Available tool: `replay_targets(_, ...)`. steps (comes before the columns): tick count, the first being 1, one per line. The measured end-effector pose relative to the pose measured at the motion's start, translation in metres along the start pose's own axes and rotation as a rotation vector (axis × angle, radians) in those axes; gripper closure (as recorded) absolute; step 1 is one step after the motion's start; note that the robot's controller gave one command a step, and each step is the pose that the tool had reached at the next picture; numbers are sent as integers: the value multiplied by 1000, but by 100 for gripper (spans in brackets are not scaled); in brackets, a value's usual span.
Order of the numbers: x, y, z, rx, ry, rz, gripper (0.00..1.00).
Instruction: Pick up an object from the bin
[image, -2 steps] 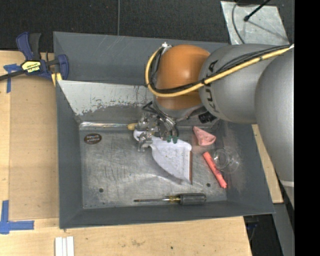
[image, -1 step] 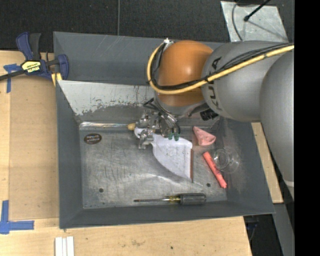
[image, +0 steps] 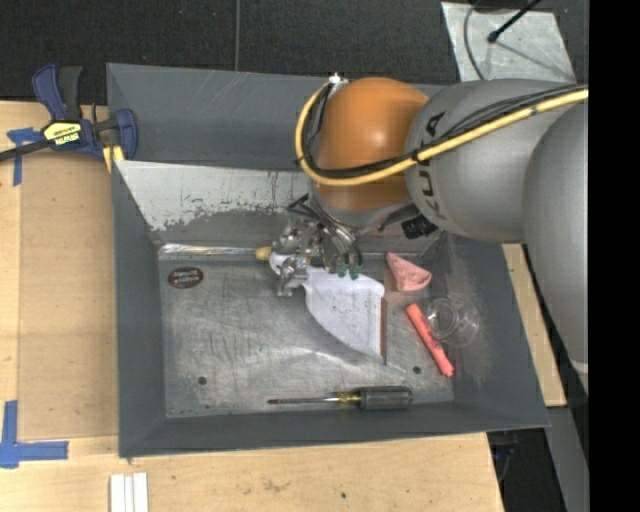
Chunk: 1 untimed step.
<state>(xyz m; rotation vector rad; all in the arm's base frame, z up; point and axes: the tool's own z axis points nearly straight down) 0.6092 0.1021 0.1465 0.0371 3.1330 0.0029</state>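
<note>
Claw (image: 312, 258): low near the bin's (image: 140, 340) back wall, at the white paper's (image: 350, 310) upper corner.
Grip: I cannot tell, clenched or released.
Paper: flat on the floor, centre-right.
Progress: nothing lifted; my grasp and raise remain.

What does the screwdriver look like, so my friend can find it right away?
Look at the grey metal bin, along the floor's edge lowest in the view. The screwdriver lies flat there, below the white paper. It alone has a thin metal shaft, a black handle and a yellow band; the red marker is shorter and thicker.
</note>
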Motion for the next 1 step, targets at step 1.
replay_targets(1, 1, 0, -6, 1, 6, 1, 100)
